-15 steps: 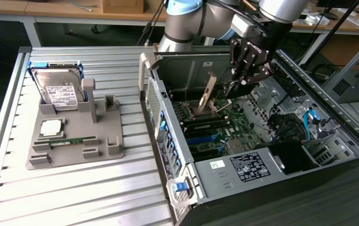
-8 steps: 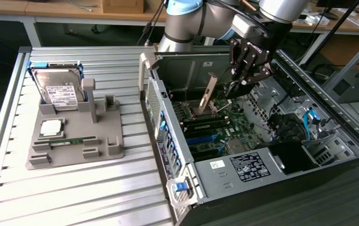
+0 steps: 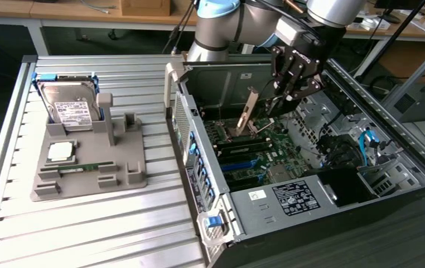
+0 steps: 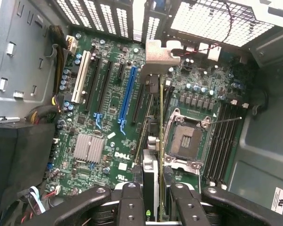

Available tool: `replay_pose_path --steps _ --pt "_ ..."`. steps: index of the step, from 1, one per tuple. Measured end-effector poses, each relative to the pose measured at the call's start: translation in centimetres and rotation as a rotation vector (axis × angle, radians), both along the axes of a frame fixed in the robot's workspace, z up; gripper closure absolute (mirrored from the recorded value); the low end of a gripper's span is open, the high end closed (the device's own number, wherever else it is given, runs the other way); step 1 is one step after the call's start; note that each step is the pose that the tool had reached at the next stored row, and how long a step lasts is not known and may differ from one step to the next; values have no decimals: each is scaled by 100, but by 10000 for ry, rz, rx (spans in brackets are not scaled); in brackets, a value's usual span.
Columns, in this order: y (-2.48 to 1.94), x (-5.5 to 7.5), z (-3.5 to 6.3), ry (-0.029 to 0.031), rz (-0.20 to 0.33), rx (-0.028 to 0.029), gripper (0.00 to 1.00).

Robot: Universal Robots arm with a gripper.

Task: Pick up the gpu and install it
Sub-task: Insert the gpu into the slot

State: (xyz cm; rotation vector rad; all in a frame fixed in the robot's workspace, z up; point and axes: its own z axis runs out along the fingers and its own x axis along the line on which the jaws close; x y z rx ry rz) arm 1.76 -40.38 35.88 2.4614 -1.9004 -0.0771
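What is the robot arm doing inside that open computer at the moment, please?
The arm's pincer is closed on the gpu, holding the card on edge inside the open computer case, above the motherboard and near the empty processor socket. Whether the card is seated in a slot, I cannot tell. On the exterior view's left, a hard drive and a memory stick sit in the grey holder.

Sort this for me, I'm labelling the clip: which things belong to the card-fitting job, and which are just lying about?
In the job: gripper, graphics card it grips, open computer case, motherboard.
Lying about: hard drive, memory stick, processor chip, grey holder.
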Motion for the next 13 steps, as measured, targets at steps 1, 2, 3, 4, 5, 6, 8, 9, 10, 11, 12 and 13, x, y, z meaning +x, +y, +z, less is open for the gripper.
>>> replay_pose_path --steps 1,2,3,4,5,6,8,9,10,11,12,13 --pt "0 0 0 0 51 1 73" --pt "0 0 0 0 108 1 73" --pt "0 0 0 0 157 0 73" --pt "0 0 0 0 204 0 73" --pt "0 0 0 0 254 0 73" --pt "0 0 0 0 324 0 73" --pt "0 0 0 0 448 0 73" --pt "0 0 0 0 508 0 73" --pt "0 0 0 0 574 1 73" --pt "0 0 0 0 633 1 73" --pt "0 0 0 0 691 0 73" --pt "0 0 0 0 710 0 73"
